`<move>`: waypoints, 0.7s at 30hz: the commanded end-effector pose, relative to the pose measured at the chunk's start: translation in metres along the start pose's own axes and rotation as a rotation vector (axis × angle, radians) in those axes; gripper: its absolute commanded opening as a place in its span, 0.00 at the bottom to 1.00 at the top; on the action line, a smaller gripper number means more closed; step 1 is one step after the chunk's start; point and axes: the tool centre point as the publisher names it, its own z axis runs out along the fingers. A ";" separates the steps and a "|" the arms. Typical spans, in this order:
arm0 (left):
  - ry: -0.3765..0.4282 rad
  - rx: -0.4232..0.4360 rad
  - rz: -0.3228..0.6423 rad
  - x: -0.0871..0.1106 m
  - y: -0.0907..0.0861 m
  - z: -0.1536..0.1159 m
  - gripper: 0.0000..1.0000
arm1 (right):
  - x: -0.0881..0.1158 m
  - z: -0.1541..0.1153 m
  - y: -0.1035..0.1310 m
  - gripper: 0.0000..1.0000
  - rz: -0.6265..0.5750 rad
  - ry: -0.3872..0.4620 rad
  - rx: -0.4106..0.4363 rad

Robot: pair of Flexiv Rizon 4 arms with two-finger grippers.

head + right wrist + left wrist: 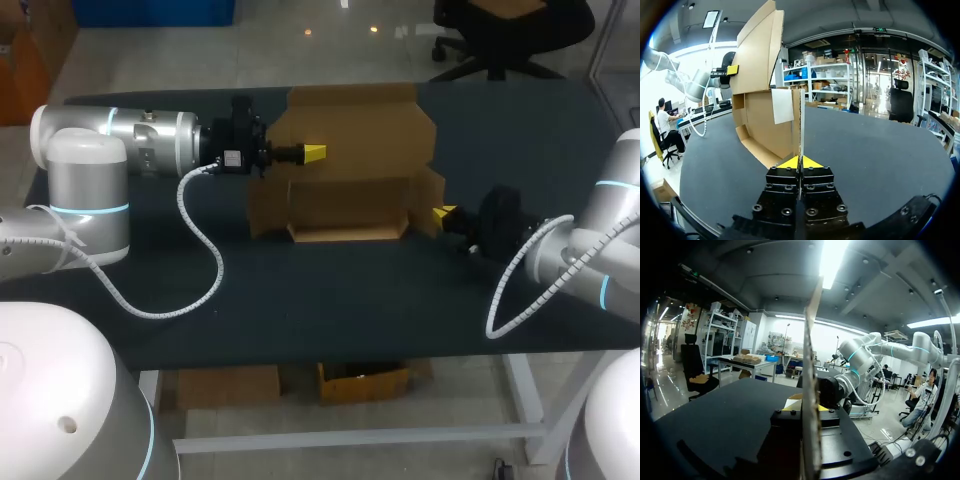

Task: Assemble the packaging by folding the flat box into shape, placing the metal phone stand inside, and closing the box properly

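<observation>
Cardboard box: A half-folded brown cardboard box (350, 190) is set on the far middle of the dark table (300, 300). Its shallow tray is open upward and its low near wall is already formed.
Left gripper: The left gripper (313, 152) is seen at the far left of the box. It appears to be clamped on the tall lid panel (350, 115). In the left wrist view the board's edge is seen running between the fingers, though the contact itself is dim.
Right gripper: The right gripper (443, 213) is closed tight on the right side flap (430, 192), with the thin edge pinched between the yellow tips.
Reason for the holds: The lid panel is judged to be held up and back so that the tray is left open. The flap is judged to be gripped so that it can be turned inward to form a side wall.
Metal phone stand: It is not seen in any view.
Edges: The raised lid panel is placed near the table's far edge, so little room is left behind it.
Open room: A broad stretch of table is seen between the box and the near edge, and more to the left and right. Movement toward the near side is judged least hindered.
</observation>
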 end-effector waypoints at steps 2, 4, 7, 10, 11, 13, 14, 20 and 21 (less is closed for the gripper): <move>0.002 -0.001 -0.001 0.000 0.003 0.000 0.00 | 0.008 0.002 -0.004 0.00 0.002 -0.069 -0.027; 0.002 -0.001 -0.001 0.000 0.003 0.000 0.00 | 0.011 0.002 -0.005 0.00 0.004 -0.081 -0.028; 0.002 -0.001 -0.001 0.000 0.003 0.000 0.00 | 0.011 0.002 -0.005 0.00 0.005 -0.096 -0.025; 0.002 -0.001 -0.001 0.000 0.003 0.000 0.00 | 0.014 0.003 -0.006 0.00 0.009 -0.108 -0.024; 0.002 -0.001 -0.001 0.000 0.003 0.000 0.00 | 0.015 0.004 -0.006 0.00 0.010 -0.113 -0.023; 0.002 -0.001 -0.001 0.000 0.003 0.000 0.00 | 0.016 0.004 -0.006 0.00 0.013 -0.119 -0.024; 0.002 -0.001 -0.001 0.000 0.003 0.000 0.00 | 0.016 0.005 -0.005 0.00 0.014 -0.121 -0.024; 0.002 -0.001 -0.001 0.000 0.003 0.000 0.00 | 0.021 0.007 -0.002 0.00 0.015 -0.149 -0.026; 0.002 -0.001 -0.001 0.000 0.003 0.000 0.00 | 0.022 0.008 -0.002 0.00 0.013 -0.162 -0.024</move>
